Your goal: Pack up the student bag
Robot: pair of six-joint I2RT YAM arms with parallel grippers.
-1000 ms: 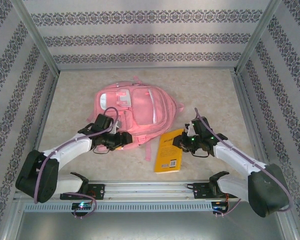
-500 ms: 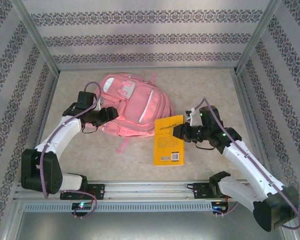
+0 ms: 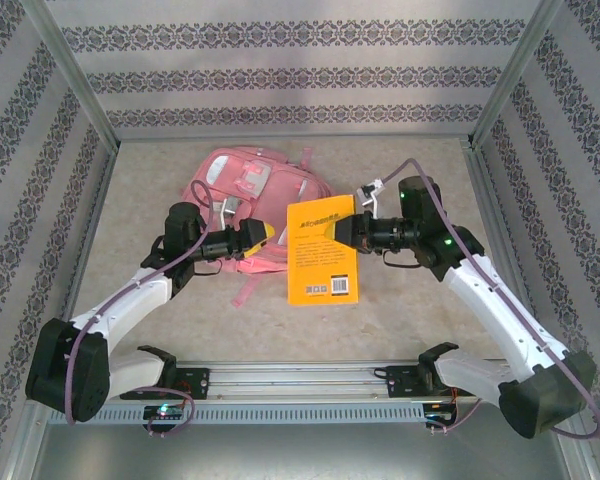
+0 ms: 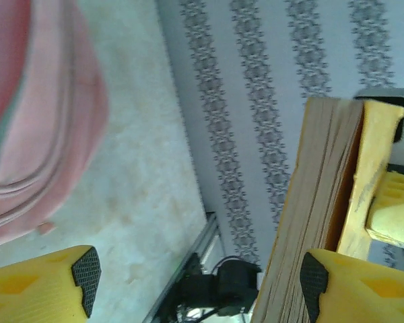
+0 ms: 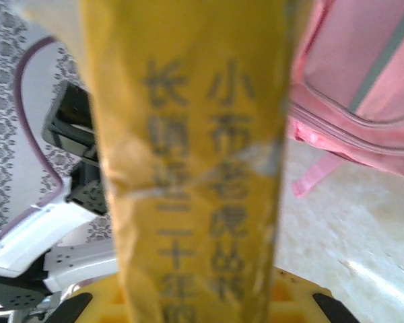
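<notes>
Student bag (image 3: 248, 180), flat at upper centre-left, yellow book (image 3: 322, 255) held at centre overlapping its right edge, right gripper (image 3: 354, 230) pinching book's upper right edge, left gripper (image 3: 264, 237) spread beside page edge, bare table (image 3: 420, 180) lower centre, upper right.

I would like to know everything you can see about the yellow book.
The yellow book is a thick paperback. Its cover bears dark print and a barcode, and its spine has Chinese characters. The right gripper clamps it at the spine side, raised beside the student bag. The left gripper, jaws open, is at its page edge.
</notes>
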